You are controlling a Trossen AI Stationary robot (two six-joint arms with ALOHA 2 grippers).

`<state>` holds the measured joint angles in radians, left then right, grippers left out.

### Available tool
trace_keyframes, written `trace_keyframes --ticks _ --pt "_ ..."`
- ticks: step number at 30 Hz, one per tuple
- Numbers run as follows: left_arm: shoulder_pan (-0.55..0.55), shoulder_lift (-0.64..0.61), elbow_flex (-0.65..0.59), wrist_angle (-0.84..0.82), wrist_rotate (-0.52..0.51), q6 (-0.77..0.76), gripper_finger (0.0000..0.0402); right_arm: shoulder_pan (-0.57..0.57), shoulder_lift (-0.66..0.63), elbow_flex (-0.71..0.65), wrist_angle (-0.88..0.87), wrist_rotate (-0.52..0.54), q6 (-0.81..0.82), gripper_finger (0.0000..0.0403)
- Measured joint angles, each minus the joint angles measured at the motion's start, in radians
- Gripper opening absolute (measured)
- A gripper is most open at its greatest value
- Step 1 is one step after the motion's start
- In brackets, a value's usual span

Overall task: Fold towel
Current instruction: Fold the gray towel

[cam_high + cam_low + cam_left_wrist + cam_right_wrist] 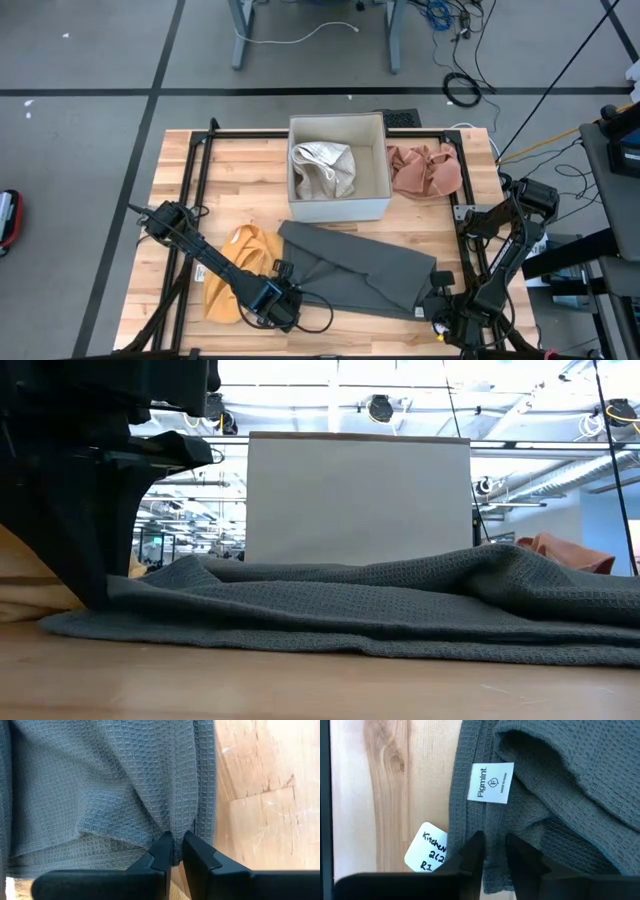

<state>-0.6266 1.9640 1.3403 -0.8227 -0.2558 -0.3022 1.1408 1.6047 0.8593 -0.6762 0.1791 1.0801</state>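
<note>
Wooden bench (250, 160) carries everything. Grey towel (360, 275) lies rumpled across the front middle, just in front of the white box (338, 168) holding a pale cloth (322, 168). Orange cloth (235, 275) sits at the towel's left end, pink cloth (425, 170) right of the box. Left gripper (177, 852) at the towel's front-left corner, fingers clamped on its edge. Right gripper (492, 851) at the front-right corner, fingers pinching the hem just below the white label (490, 783); handwritten tag (426, 846) beside it.
</note>
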Motion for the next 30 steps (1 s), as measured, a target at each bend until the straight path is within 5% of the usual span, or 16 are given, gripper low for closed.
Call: trace_keyframes --ticks 8,30 --pt "0.000 0.000 0.000 0.000 0.000 0.001 0.0043 0.000 0.000 0.000 -0.005 0.001 -0.010 0.0005" --pt "-0.014 0.000 0.069 -0.102 -0.014 0.070 0.0017 0.000 -0.056 0.002 0.108 0.028 -0.071 0.0000"
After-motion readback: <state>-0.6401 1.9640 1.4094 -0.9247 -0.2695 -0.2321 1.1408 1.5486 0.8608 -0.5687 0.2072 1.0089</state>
